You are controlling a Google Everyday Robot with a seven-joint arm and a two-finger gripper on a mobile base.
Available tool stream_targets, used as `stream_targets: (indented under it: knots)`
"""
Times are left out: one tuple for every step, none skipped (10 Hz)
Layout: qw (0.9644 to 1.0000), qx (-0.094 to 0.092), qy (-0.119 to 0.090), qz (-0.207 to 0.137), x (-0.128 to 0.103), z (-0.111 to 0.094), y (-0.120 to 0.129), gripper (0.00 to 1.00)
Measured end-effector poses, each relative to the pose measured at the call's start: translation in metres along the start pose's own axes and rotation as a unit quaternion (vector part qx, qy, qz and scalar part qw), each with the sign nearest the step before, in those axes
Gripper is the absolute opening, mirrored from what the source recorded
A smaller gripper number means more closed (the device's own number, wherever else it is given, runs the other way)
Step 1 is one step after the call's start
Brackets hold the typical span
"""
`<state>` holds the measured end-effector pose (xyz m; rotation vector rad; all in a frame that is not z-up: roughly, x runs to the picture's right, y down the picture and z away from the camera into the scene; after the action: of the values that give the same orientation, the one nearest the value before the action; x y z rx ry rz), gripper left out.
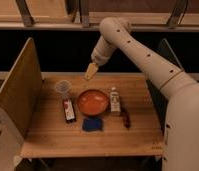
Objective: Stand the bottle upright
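Wooden table (48, 135) with a small whitish bottle (114, 101) just right of an orange bowl (92, 102), and a white robot arm (143, 55) reaching over the far edge.

The bottle's long axis runs near to far in the view, narrow cap at the far end; I cannot tell if it stands upright or lies pointing away. The gripper (91, 71) hangs above the table's far edge, well apart from the bottle, angled down and left; spread or pressed together, I cannot tell. A clear cup (63, 88) sits far-left of the bowl.
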<state>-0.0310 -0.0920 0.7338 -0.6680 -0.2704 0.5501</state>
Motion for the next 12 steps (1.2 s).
stream_targets:
  knots:
    - [1.0000,0.000,0.000,0.000,0.0000,0.0000,0.0000,0.70]
    - [1.0000,0.000,0.000,0.000,0.0000,0.0000,0.0000,0.70]
    - [1.0000,0.000,0.000,0.000,0.0000,0.0000,0.0000,0.70]
    - [1.0000,0.000,0.000,0.000,0.0000,0.0000,0.0000,0.70]
    - [1.0000,0.000,0.000,0.000,0.0000,0.0000,0.0000,0.70]
    - [1.0000,0.000,0.000,0.000,0.0000,0.0000,0.0000,0.70]
    - [1.0000,0.000,0.000,0.000,0.0000,0.0000,0.0000,0.70]
    - [1.0000,0.000,0.000,0.000,-0.0001,0.0000,0.0000,0.70]
    - [1.0000,0.000,0.000,0.000,0.0000,0.0000,0.0000,0.70]
    - [1.0000,0.000,0.000,0.000,0.0000,0.0000,0.0000,0.70]
    - [1.0000,0.000,0.000,0.000,0.0000,0.0000,-0.0003,0.70]
    - [1.0000,0.004,0.000,0.004,0.0016,-0.0001,-0.0023,0.70]
